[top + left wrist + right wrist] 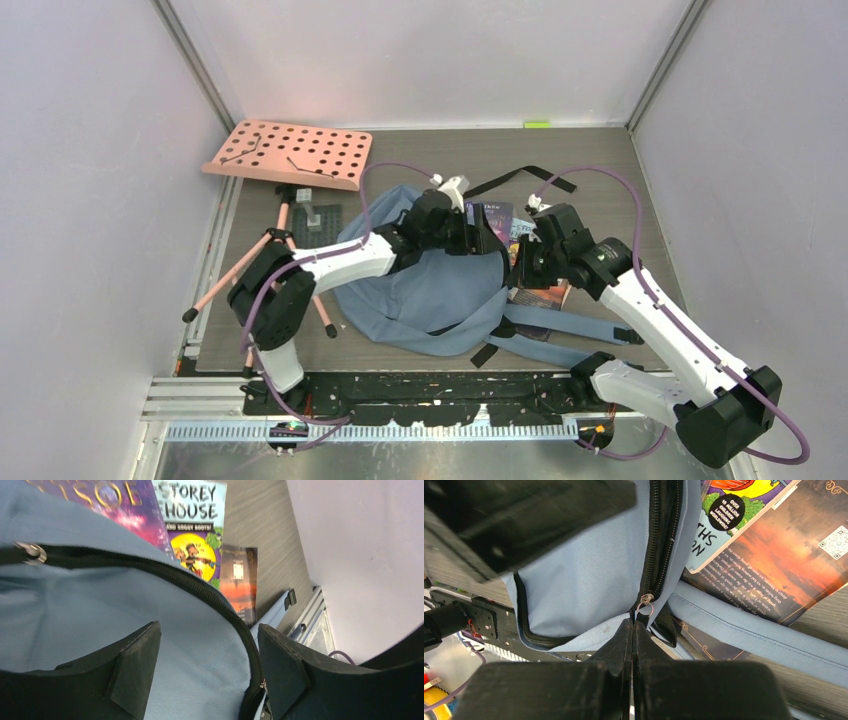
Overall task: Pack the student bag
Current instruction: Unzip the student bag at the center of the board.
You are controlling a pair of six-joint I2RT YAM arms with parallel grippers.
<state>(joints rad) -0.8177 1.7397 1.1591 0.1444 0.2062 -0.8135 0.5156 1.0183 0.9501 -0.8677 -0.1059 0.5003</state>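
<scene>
Bag (420, 290) lying on worktop (420, 145), books (195, 530) beside its mouth. Left tool (207, 652) hanging apart over the opening; right tool (633, 630) pinching the zip pull (644, 605). Risk: pull slipping free, mouth collapsing shut.

- student bag (420, 290): blue-grey fabric, black zipper lines.
- purple book (140, 517): gold letters.
- pale blue book (192, 525): yellow circle, black letters.
- third book (240, 580): orange and dark brown.
- board (290, 152) at ten o'clock: salmon pink, dotted with holes.
</scene>
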